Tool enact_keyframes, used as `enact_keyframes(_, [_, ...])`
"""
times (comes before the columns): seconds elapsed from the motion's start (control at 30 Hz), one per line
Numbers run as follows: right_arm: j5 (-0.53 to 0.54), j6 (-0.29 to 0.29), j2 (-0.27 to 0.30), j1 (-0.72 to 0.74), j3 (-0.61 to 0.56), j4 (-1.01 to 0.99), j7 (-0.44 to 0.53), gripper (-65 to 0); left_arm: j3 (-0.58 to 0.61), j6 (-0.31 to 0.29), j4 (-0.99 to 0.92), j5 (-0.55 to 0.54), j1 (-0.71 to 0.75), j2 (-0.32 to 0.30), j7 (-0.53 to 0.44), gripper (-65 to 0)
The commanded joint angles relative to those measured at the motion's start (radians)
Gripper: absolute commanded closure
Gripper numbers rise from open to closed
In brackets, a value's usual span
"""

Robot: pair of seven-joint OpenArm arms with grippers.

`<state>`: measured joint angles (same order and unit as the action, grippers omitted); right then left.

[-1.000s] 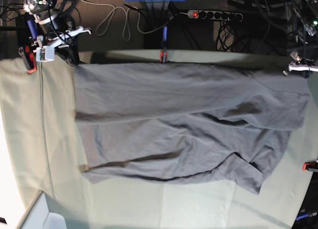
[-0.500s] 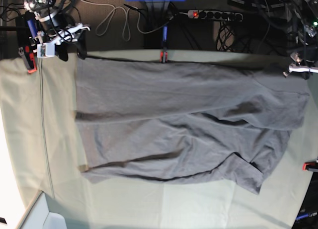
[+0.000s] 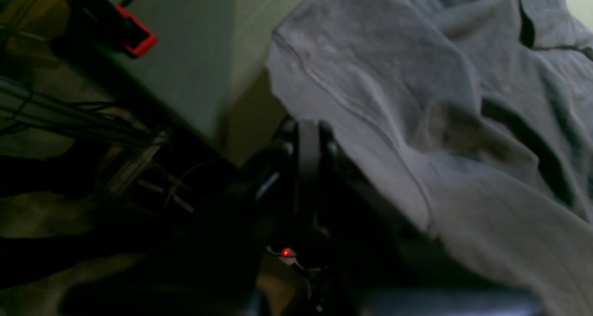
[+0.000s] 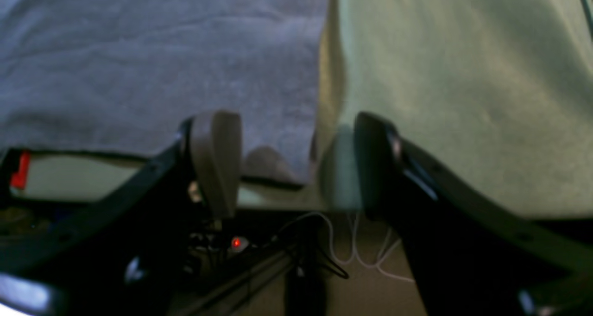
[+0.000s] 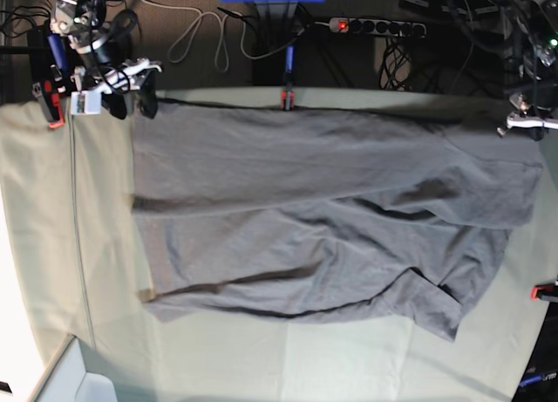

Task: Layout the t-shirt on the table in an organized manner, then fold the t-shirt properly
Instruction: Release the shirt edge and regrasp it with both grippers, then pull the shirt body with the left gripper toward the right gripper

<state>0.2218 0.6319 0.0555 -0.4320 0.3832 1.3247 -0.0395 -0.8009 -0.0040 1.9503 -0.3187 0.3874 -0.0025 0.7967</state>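
Note:
The dark grey t-shirt (image 5: pixel 323 210) lies spread lengthwise across the table (image 5: pixel 52 245), with rumpled folds along its near half. My right gripper (image 5: pixel 132 105) hovers at the shirt's far left corner. In the right wrist view this gripper (image 4: pixel 296 167) is open, and the shirt's corner (image 4: pixel 278 163) lies loose between its fingers (image 4: pixel 217 163) on the pale cloth (image 4: pixel 463 75). My left gripper (image 5: pixel 514 123) is at the shirt's far right edge. In the left wrist view it (image 3: pixel 308 130) is shut right at the hem of the t-shirt (image 3: pixel 417 98).
Red clamps (image 5: pixel 285 97) (image 5: pixel 54 114) (image 5: pixel 542 290) grip the table's edges, one also in the left wrist view (image 3: pixel 136 40). A power strip (image 5: pixel 375 25) and cables lie on the floor behind. A white box (image 5: pixel 74 380) sits at the near left corner.
My right gripper has opened and moved down toward the shirt's far left corner. The corner has settled on the table. The left arm has not moved.

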Motion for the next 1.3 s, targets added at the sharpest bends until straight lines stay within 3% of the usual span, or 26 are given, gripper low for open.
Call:
enact_keyframes(0.0, [0.004, 0.032, 0.008, -0.006, 0.001, 0.008, 0.003, -38.9, -0.002, -0.001, 0.014, -0.001, 0.0, -0.009, -0.02, 0.0])
enact_keyframes(0.13, [0.004, 0.033, 0.002, -0.014, -0.01, 0.008, 0.003, -34.4, -0.002, -0.001, 0.014, -0.001, -0.001, -0.009, -0.02, 0.0])
enact_keyframes(0.43, [0.006, 0.033, 0.007, -0.028, -0.094, 0.005, 0.003, 0.0, -0.002, -0.001, 0.014, -0.001, -0.028, -0.012, -0.015, 0.0])
enact_keyframes(0.67, [0.012, 0.033, 0.056, 0.034, -0.079, 0.009, 0.006, 0.0, -0.002, -0.001, 0.016, -0.001, -0.041, -0.011, -0.018, 0.0])
enact_keyframes(0.87, [0.006, 0.033, 0.059, 0.161, -0.025, 0.009, 0.0, 0.0, 0.005, -0.001, 0.016, -0.003, -0.101, -0.004, -0.009, 0.0])
enact_keyframes(1.07, [0.009, 0.033, 0.102, 0.338, -0.026, 0.009, -0.129, 0.0, 0.008, -0.001, 0.024, -0.003, -0.161, 0.055, -0.009, 0.0])
enact_keyframes(1.27, [0.008, 0.033, 0.129, 0.542, -0.033, 0.009, -0.234, 0.0, 0.088, -0.001, 0.028, -0.003, -0.21, 0.12, -0.009, 0.0])
